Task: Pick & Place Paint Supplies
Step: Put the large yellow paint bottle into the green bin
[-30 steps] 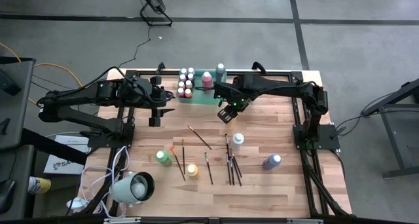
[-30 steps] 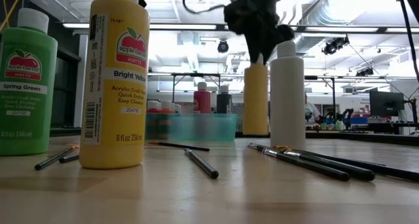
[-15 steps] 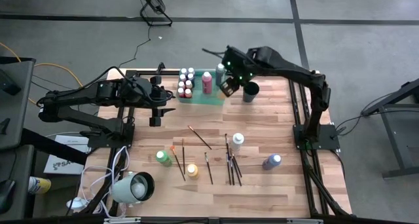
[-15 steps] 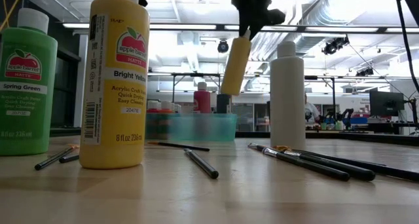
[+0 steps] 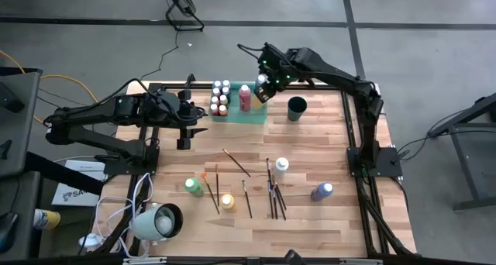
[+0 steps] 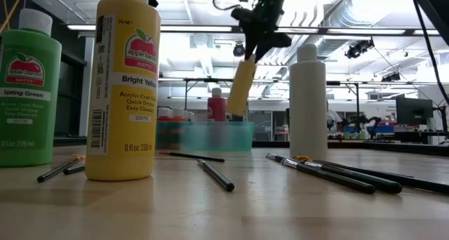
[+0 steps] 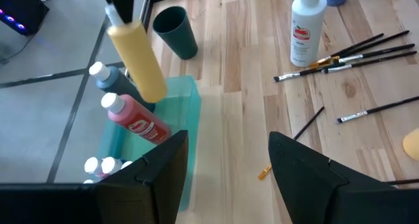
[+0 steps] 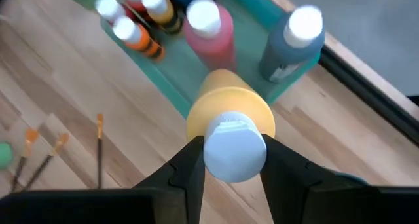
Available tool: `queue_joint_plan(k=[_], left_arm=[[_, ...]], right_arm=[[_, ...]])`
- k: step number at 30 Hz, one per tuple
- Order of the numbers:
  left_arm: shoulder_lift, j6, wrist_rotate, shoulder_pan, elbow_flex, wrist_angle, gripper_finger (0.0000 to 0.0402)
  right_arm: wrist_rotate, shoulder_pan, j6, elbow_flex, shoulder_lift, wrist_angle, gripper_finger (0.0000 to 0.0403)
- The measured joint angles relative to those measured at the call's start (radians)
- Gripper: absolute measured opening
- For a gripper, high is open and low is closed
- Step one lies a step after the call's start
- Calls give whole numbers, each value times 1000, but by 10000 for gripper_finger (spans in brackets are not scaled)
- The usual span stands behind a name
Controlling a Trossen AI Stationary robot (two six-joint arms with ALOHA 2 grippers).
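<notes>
A yellow paint bottle (image 6: 240, 85) with a white cap hangs tilted above the right end of the translucent green tray (image 5: 256, 115), and my right gripper (image 5: 264, 82) is shut on it. A red bottle (image 5: 246, 96), a grey bottle (image 8: 288, 44) and several small bottles (image 5: 220, 98) stand in the tray. My left gripper (image 7: 226, 178) waits open over the table's far left, off the tray's left end, with nothing between its fingers. Other bottles and thin brushes (image 5: 273, 191) lie on the near half of the table. My right gripper pinches the bottle's white cap (image 8: 234, 149) between its two fingers (image 8: 186, 171), one on each side. The fingers come from above, slanting down. The bottle hangs below them, tilted, its bottom clear of the tray and the table.
A dark round cup (image 5: 296, 108) stands just right of the tray. On the near half are a white bottle (image 5: 281, 166), a purple one (image 5: 322, 191), a green one (image 5: 192, 187) and a yellow one (image 5: 227, 201). Bare wood lies between the tray and these.
My right gripper has risen and gone toward the table's far edge and slightly left, carrying the yellow bottle from in front of the tray to above its right end. The bottle, upright a second ago, now hangs tilted and higher.
</notes>
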Motion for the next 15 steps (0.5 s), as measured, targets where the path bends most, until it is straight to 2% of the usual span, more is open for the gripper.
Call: queue_joint_plan(k=[3, 15], left_arm=[[0, 0, 0, 0, 0, 1, 207], [0, 0, 0, 0, 0, 1, 207]], right_arm=[[-18, -1, -14, 0, 35, -2, 115], [23, -10, -53, 0, 146, 6, 115]])
